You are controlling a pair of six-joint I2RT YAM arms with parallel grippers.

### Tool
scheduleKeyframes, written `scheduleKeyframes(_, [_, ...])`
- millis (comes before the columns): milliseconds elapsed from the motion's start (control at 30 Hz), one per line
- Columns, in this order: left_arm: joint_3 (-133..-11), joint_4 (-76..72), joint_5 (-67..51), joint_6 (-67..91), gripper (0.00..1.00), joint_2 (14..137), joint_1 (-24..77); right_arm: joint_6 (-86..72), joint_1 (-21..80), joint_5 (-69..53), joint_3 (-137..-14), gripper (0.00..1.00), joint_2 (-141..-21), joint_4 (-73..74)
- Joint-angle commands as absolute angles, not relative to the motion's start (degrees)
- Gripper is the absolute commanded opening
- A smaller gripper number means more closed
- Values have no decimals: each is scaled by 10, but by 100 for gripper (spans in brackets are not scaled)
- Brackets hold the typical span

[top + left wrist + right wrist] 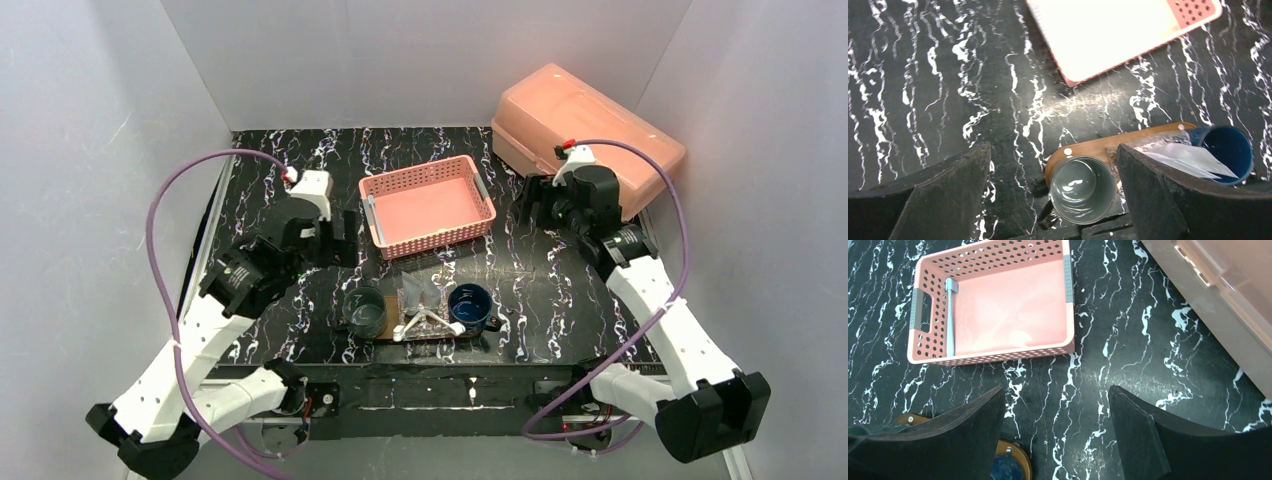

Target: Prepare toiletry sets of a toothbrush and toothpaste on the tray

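The brown wooden tray [385,338] lies near the table's front edge with three cups on it: a grey-green cup [364,312], a clear faceted glass [420,295] and a dark blue mug [470,305]. Slim white items [425,322] lean across the glass and mug. The grey-green cup [1082,189] looks empty in the left wrist view, on the tray's end [1098,147]. One pale toothbrush [949,315] lies in the pink basket. My left gripper [340,237] [1053,150] is open and empty, left of the basket. My right gripper [530,205] [1055,392] is open and empty, right of it.
The pink mesh basket [440,238] sits at mid table behind the tray. A large salmon lidded box [585,125] stands at the back right, close behind my right arm. White walls enclose the black marbled table.
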State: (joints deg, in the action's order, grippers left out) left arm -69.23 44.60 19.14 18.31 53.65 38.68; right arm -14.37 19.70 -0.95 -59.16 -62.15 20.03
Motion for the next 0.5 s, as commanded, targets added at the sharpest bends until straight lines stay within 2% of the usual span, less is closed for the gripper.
scheduleKeyframes(0, [-667,452,163,173,96,502,324,-159,193,24,-566,84,-565,161])
scheduleKeyframes(267, [-601,412,158,171,96,443,288,-149,193,51,-529,98,-465,154])
scheduleKeyframes(467, [-571,399,159,166,97,397,289,-153,193,36,-518,98,-440,157])
